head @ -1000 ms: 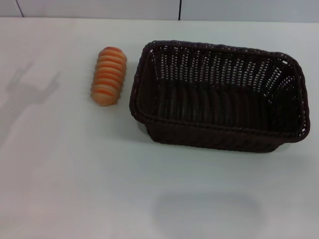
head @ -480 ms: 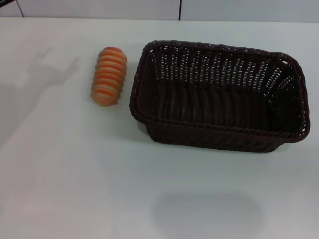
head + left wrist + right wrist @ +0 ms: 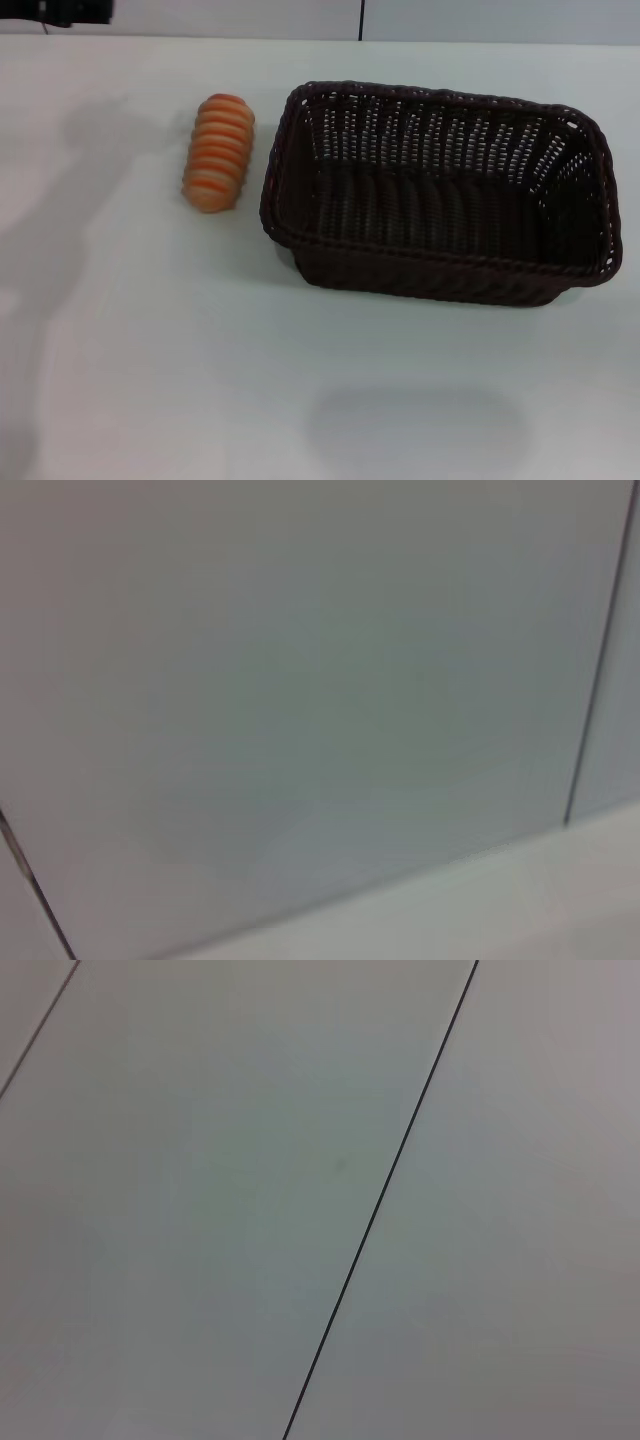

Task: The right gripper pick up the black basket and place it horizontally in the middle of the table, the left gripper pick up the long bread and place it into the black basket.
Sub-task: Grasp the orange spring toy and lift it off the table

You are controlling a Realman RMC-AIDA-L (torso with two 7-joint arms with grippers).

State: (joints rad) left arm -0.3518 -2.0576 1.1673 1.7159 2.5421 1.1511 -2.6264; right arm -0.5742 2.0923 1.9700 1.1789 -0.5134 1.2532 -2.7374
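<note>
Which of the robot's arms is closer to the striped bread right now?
Left. The left gripper just shows at the far left edge of the table, beyond the long bread. The right gripper is not in view.

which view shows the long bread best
The head view. The long bread lies whole and unobstructed on the table, just off the left end of the black basket, apart from it. The left wrist and right wrist views show none of it, only plain pale panels with dark seams.

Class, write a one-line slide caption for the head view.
Striped bread lies beside an empty black basket on a white table.
</note>
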